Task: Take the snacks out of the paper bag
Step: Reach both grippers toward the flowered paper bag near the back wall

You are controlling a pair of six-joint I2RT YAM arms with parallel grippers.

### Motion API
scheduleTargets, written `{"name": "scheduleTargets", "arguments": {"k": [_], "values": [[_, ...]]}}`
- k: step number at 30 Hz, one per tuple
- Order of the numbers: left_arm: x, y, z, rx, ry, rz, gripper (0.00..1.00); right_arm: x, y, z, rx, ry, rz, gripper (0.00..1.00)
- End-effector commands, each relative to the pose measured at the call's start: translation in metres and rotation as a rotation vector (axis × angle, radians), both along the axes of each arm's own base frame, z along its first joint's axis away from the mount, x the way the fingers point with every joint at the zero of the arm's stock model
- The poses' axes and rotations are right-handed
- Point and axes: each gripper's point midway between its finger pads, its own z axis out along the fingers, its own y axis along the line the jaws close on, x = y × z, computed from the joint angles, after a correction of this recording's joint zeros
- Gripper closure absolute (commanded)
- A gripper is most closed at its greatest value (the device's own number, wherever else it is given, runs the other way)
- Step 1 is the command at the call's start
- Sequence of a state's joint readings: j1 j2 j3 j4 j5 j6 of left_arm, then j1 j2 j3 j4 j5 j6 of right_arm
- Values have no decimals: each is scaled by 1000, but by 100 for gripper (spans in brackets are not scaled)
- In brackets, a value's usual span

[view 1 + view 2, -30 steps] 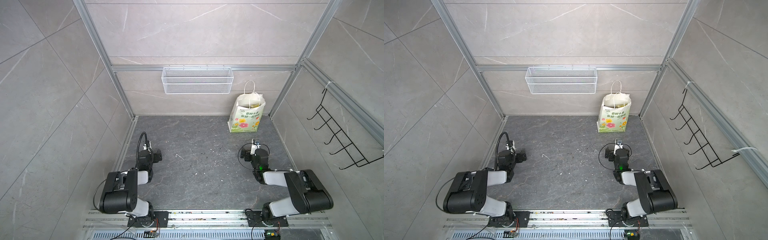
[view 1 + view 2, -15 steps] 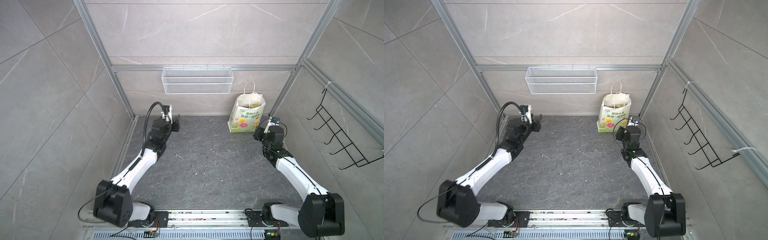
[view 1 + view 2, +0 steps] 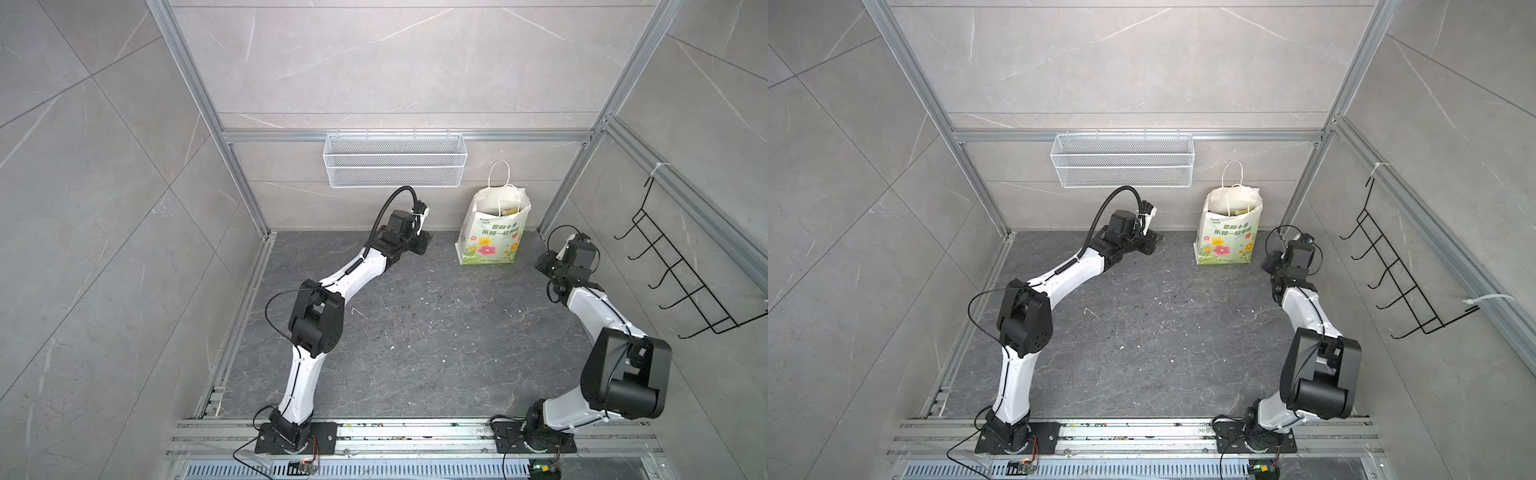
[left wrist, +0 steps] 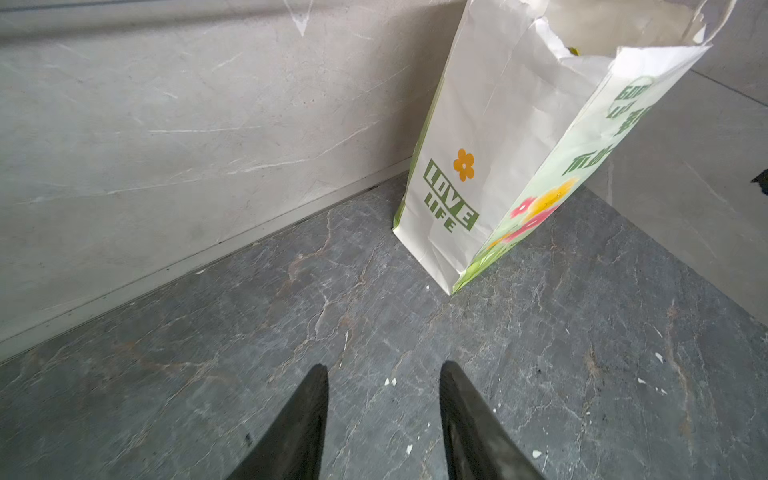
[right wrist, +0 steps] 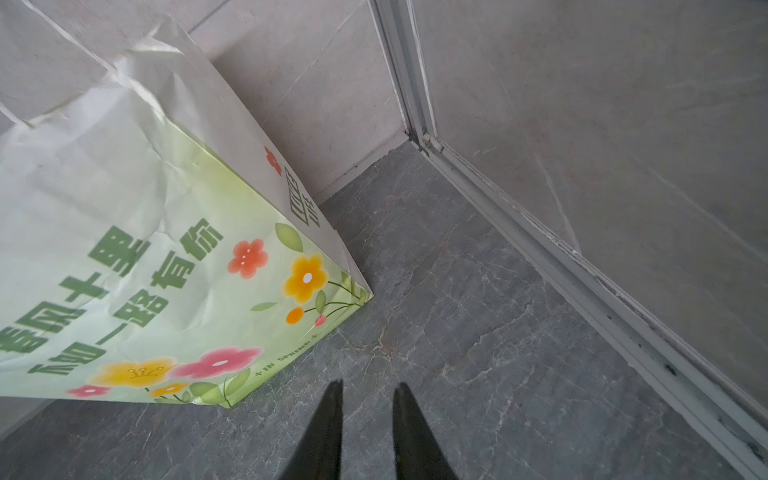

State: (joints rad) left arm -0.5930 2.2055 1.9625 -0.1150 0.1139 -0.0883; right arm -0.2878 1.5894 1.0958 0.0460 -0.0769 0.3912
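The paper bag (image 3: 492, 232) stands upright on the dark stone floor (image 3: 415, 332), backed against the rear wall near the far right corner, its mouth open and one cord handle (image 3: 498, 172) arching above the rim in both top views. Only a sliver of yellow-green wrapping from the snacks (image 3: 509, 211) shows inside the mouth; the rest of them I cannot see. My left gripper (image 4: 382, 365) hovers low over the floor on the bag's "LOVE LIFE" side, its two dark fingers standing apart with bare floor between them, well clear of the paper. My right gripper (image 5: 369, 383) hangs on the opposite side, near the flowered front corner of the bag (image 5: 124, 249), its fingers parted by a narrower gap and holding nothing. A white wire-mesh basket (image 3: 395, 166) hangs on the rear wall to the bag's left.
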Motion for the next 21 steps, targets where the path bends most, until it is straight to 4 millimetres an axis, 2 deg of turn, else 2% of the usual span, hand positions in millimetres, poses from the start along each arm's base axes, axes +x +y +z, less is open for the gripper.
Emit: {"name": "scheduleTargets", "arguments": {"k": [1,5,6,10,13,16,21], "values": [[14,-2,10,-50,21,25,55,17,1,3,2,20,78,75],[29,-7,-11,-52,44,54,55,37,-12,7,-14,-4,94,75],[32,-9,-23,-49,59,58,55,45,-14,7,-18,-9,107,75],[40,-17,-37,-79,83,57,56,90,-10,-1,35,-23,223,75],[40,-20,-40,-93,92,53,56,122,-10,1,65,-49,272,78],[38,-17,-37,-83,93,58,57,151,-13,-8,92,-58,302,80],[28,-7,-31,-79,75,72,57,189,-23,-28,141,-71,297,82]]}}
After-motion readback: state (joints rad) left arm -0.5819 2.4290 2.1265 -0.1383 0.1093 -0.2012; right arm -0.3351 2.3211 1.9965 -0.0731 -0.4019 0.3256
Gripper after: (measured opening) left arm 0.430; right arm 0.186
